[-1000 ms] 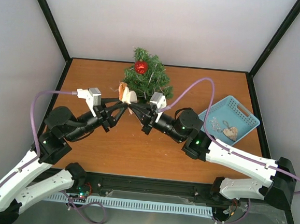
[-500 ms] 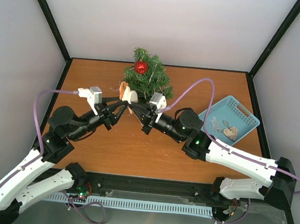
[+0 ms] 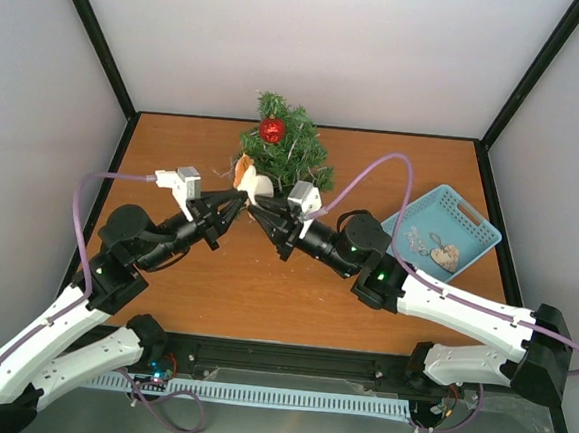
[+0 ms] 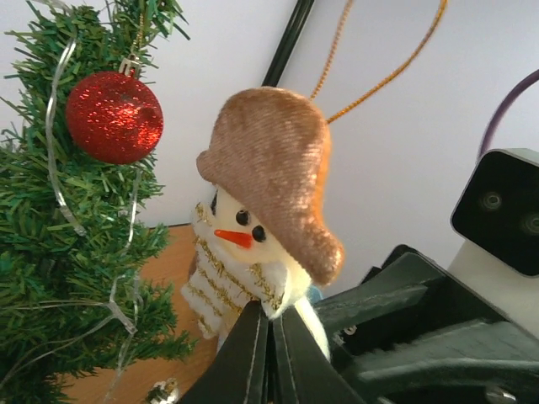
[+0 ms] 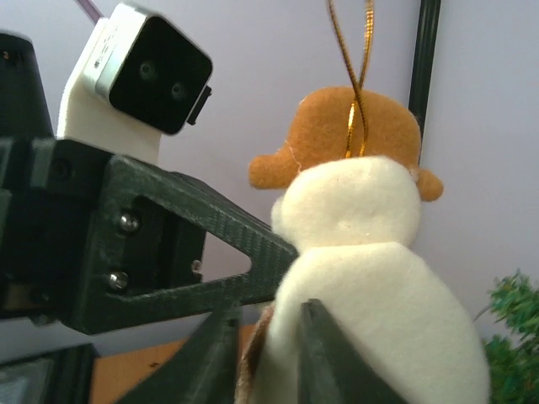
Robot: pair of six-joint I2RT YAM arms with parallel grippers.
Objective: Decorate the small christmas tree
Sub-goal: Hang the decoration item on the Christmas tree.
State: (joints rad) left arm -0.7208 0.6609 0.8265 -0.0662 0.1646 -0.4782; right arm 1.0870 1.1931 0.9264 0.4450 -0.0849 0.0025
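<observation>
The small christmas tree (image 3: 286, 154) stands at the back centre of the table with a red bauble (image 3: 272, 130) on it; in the left wrist view the tree (image 4: 67, 252) and the bauble (image 4: 114, 116) fill the left side. Just in front of the tree a plush snowman ornament (image 3: 252, 182) with a brown hat and a gold loop hangs between both arms. My left gripper (image 4: 271, 330) is shut on the snowman's (image 4: 253, 227) lower edge. My right gripper (image 5: 268, 330) stands slightly open around the edge of the snowman's white back (image 5: 370, 261).
A blue basket (image 3: 470, 213) at the right holds a wooden heart ornament (image 3: 446, 257) and silvery pieces. A silver tinsel strand (image 4: 126, 295) runs through the branches. Black frame posts and pale walls close in the table's back and sides.
My left gripper has moved in and closed on the snowman. My right jaws have parted slightly. The snowman has shifted a little toward the tree.
</observation>
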